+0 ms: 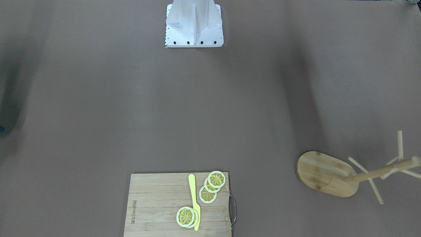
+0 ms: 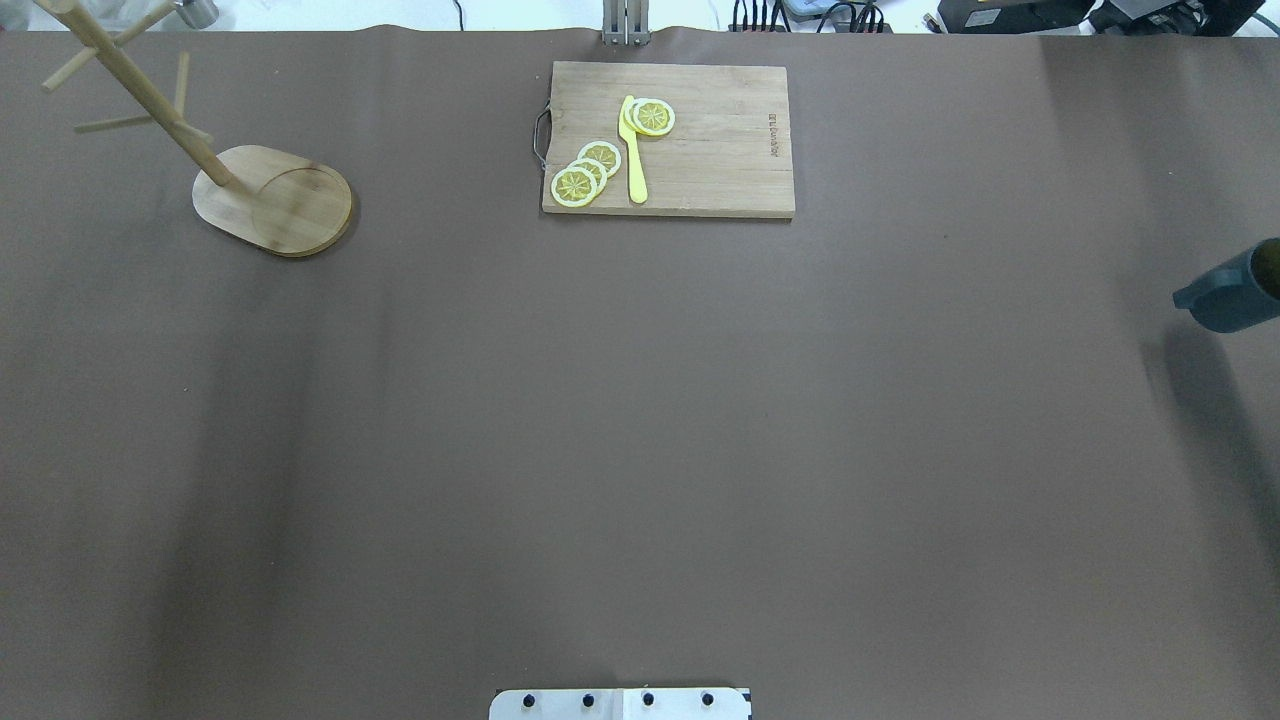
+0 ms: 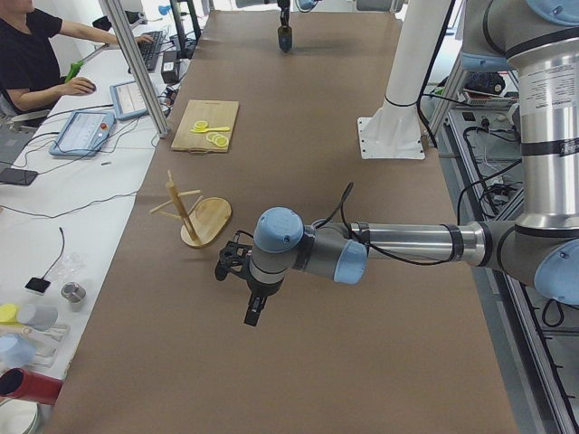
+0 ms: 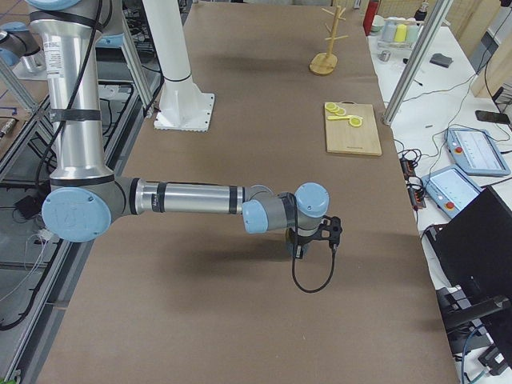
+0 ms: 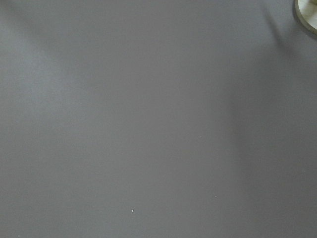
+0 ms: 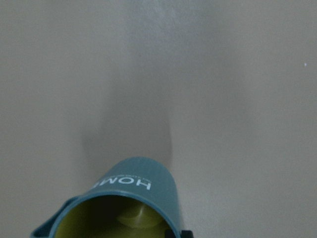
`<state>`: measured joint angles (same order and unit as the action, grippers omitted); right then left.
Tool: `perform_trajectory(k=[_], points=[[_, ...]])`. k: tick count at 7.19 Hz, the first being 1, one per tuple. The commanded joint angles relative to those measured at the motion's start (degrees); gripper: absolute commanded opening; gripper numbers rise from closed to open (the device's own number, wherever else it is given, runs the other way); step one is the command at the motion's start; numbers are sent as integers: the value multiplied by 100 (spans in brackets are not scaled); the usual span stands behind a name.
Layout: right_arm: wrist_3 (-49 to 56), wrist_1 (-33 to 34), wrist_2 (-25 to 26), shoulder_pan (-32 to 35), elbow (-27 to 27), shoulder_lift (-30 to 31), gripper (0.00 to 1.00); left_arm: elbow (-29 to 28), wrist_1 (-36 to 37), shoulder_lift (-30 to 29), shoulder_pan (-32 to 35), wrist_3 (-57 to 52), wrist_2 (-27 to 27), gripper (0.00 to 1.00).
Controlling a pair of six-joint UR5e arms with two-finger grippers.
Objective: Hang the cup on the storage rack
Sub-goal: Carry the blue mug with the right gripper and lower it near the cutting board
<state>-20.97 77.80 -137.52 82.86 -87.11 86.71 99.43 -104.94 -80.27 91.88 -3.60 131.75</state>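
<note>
Above the table (image 2: 640, 450), cup (image 2: 1235, 292) seemingly held.

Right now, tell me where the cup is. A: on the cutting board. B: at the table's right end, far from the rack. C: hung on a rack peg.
B: in the overhead view the cup shows at the right edge, the storage rack stands far left with bare pegs, and the cutting board carries only lemon slices and a yellow knife.

Opposed overhead and front views share the storage rack (image 1: 325, 174).
</note>
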Motion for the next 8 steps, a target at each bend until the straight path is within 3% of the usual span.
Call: perform_trajectory(k=[1, 3, 5, 8], points=[[-56, 582, -47, 414, -139, -948, 0, -11, 0, 3, -4, 0, 9, 98], [-274, 1796, 6, 23, -252, -2363, 0, -11, 0, -23, -4, 17, 44, 98], [-1265, 1792, 67, -976, -550, -3043, 0, -81, 0, -76, -4, 26, 44, 98], [-2172, 1783, 1521, -3147, -378, -4572, 0, -55, 0, -59, -4, 9, 61, 98]])
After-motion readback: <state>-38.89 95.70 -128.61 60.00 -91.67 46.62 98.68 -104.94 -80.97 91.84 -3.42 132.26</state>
